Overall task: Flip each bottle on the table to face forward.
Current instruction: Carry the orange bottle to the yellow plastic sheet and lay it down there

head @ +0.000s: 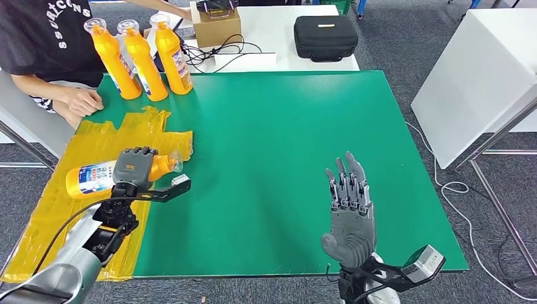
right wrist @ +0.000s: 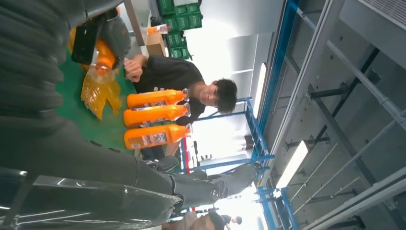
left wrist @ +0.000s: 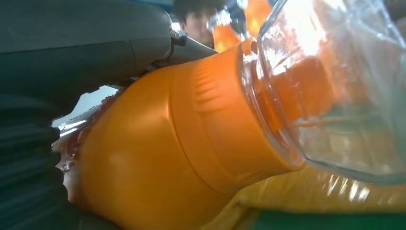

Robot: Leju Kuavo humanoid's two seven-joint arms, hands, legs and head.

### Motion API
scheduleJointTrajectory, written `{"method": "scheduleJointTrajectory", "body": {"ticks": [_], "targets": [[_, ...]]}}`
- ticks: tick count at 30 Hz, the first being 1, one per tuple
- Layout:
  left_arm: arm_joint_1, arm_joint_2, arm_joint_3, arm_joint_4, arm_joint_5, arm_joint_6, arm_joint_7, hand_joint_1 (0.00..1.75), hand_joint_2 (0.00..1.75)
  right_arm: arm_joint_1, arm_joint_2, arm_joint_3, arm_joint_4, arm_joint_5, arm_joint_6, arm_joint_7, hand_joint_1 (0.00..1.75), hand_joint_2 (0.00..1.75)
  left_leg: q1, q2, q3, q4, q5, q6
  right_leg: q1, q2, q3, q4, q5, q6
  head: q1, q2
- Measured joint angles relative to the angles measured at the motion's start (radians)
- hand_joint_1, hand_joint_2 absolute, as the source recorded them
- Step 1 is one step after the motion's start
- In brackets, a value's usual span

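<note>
With the left hand (head: 134, 166) gripping the lying bottle (head: 101, 175) at the desk's (head: 285, 139) near-left and the right hand (head: 349, 212) spread empty, tip it upright slowly, label turned forward like the far three bottles (head: 140, 58).

My counter (head: 285, 139) has a green top. Yellow sheeting (head: 76, 152) covers its left near corner, where one orange bottle (head: 95, 177) lies on its side. Three orange bottles (head: 142, 60) stand upright at the far left corner.
</note>
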Motion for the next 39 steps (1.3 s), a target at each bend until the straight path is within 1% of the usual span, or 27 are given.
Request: {"method": "scheduleJointTrajectory", "body": {"ticks": [4, 10, 19, 22, 25, 27, 29, 32, 33, 36, 37, 39], "targets": [[-0.021, -0.001, 0.001, 0.085, 0.0, -0.002, -0.006, 0.0, 1.75, 0.011, 0.002, -0.006, -0.003, 0.009, -0.009, -0.003, 0.0, 1.75, 0.0, 0.0, 0.0, 0.0, 0.0, 0.0, 0.0, 0.0, 0.0, 0.0, 0.0, 0.0, 0.0, 0.0], [-0.031, -0.011, 0.017, 0.132, -0.002, 0.028, -0.021, 0.0, 1.75, 0.016, 0.002, -0.007, -0.003, 0.021, -0.037, -0.005, 0.0, 1.75, 0.0, 0.0, 0.0, 0.0, 0.0, 0.0, 0.0, 0.0, 0.0, 0.0, 0.0, 0.0, 0.0, 0.0], [-0.034, -0.025, 0.043, 0.146, 0.0, 0.058, -0.041, 0.0, 1.75, 0.013, 0.003, -0.003, 0.01, 0.028, -0.072, -0.006, 0.0, 1.75, 0.0, 0.0, 0.0, 0.0, 0.0, 0.0, 0.0, 0.0, 0.0, 0.0, 0.0, 0.0, 0.0, 0.0], [-0.026, -0.027, 0.064, 0.143, 0.018, 0.086, -0.063, 0.0, 1.75, 0.012, 0.006, 0.004, 0.015, 0.052, -0.114, -0.008, 0.0, 1.75, 0.0, 0.0, -0.001, 0.0, 0.0, 0.0, 0.0, 0.0, 0.0, 0.0, 0.0, 0.0, 0.0, 0.0], [-0.002, -0.027, 0.092, 0.117, 0.053, 0.119, -0.09, 0.0, 1.75, 0.009, 0.014, 0.019, 0.022, 0.103, -0.188, -0.009, 0.0, 1.75, 0.0, 0.0, -0.001, 0.0, 0.0, 0.0, 0.0, 0.0, 0.0, 0.0, 0.0, 0.0, 0.0, 0.0], [0.028, -0.027, 0.11, 0.073, 0.093, 0.135, -0.117, 0.0, 0.87, 0.003, 0.021, 0.03, 0.028, 0.137, -0.241, -0.009, 0.0, 1.75, 0.0, 0.0, -0.001, 0.0, 0.0, 0.0, 0.0, 0.0, 0.0, 0.0, 0.0, 0.0, 0.0, 0.0], [0.08, -0.029, 0.128, -0.013, 0.189, 0.143, -0.176, 0.0, 0.0, -0.002, 0.027, 0.04, 0.035, 0.177, -0.296, -0.009, 0.0, 1.75, 0.0, 0.0, -0.001, 0.0, 0.0, 0.0, 0.0, 0.0, 0.0, 0.0, 0.0, 0.0, 0.0, 0.0], [0.207, -0.032, 0.141, -0.231, 0.416, 0.135, -0.289, 0.0, 0.0, -0.004, 0.033, 0.055, 0.048, 0.242, -0.374, -0.009, 0.0, 1.75, 0.0, 0.003, -0.001, 0.0, -0.001, -0.001, 0.0, 0.002, -0.001, 0.0, 0.0, 0.0, 0.0, 0.0], [0.254, -0.033, 0.141, -0.311, 0.471, 0.13, -0.309, 0.0, 0.0, -0.004, 0.034, 0.058, 0.053, 0.255, -0.389, -0.009, 0.0, 1.31, 0.0, 0.003, -0.001, 0.0, -0.001, -0.001, 0.0, 0.002, -0.001, 0.0, -0.001, 0.0, 0.0, 0.0], [0.37, -0.034, 0.14, -0.502, 0.552, 0.124, -0.34, 0.0, 0.0, -0.004, 0.035, 0.068, 0.064, 0.269, -0.407, -0.009, 0.0, 0.0, 0.0, 0.002, -0.002, 0.0, -0.002, -0.001, 0.0, 0.002, -0.002, 0.0, -0.001, 0.0, 0.0, 0.0], [0.403, -0.034, 0.14, -0.555, 0.591, 0.129, -0.364, 0.0, 0.0, -0.004, 0.035, 0.071, 0.067, 0.272, -0.41, -0.009, 0.0, 0.0, 0.0, 0.002, -0.002, 0.0, -0.002, -0.001, 0.0, 0.002, -0.002, 0.0, -0.001, 0.0, 0.0, 0.0], [0.478, -0.035, 0.136, -0.671, 0.712, 0.138, -0.445, 0.0, 0.0, -0.004, 0.035, 0.075, 0.075, 0.277, -0.416, -0.009, 0.0, 0.0, 0.0, 0.003, -0.002, -0.001, -0.002, -0.001, 0.0, 0.002, -0.002, 0.0, -0.002, 0.0, 0.0, 0.0]]}}
